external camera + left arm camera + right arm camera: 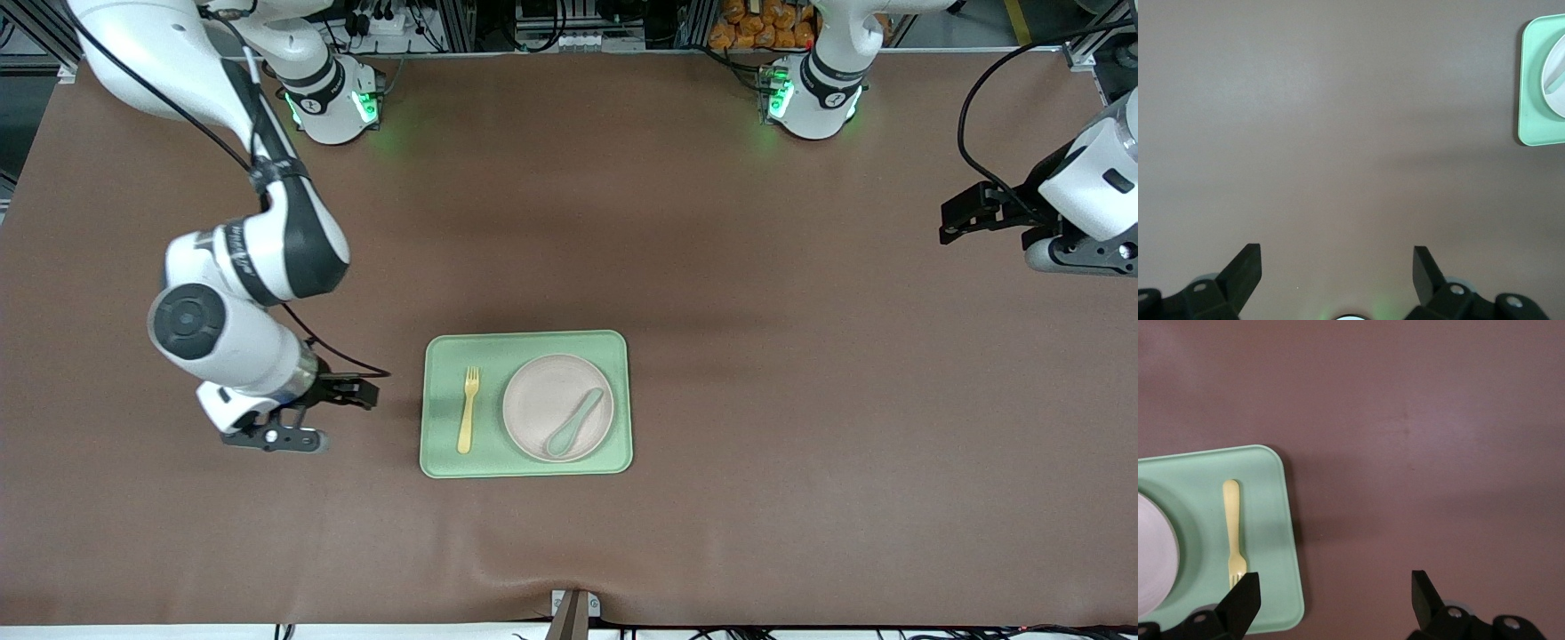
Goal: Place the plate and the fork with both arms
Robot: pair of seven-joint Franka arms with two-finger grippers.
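A light green rectangular tray (526, 345) lies flat on a brown table (756, 356), nearer the front camera than the middle. A teal-green spoon (573, 421) lies slanted on the plate on the tray.

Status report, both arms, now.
Left gripper open, waiting over bare table. Right gripper open beside light green tray. Pale yellow plastic fork, off-white plate on tray; teal spoon on plate.

Both wrist views' edges crop the plate (1151, 553) and tray (1538, 130).
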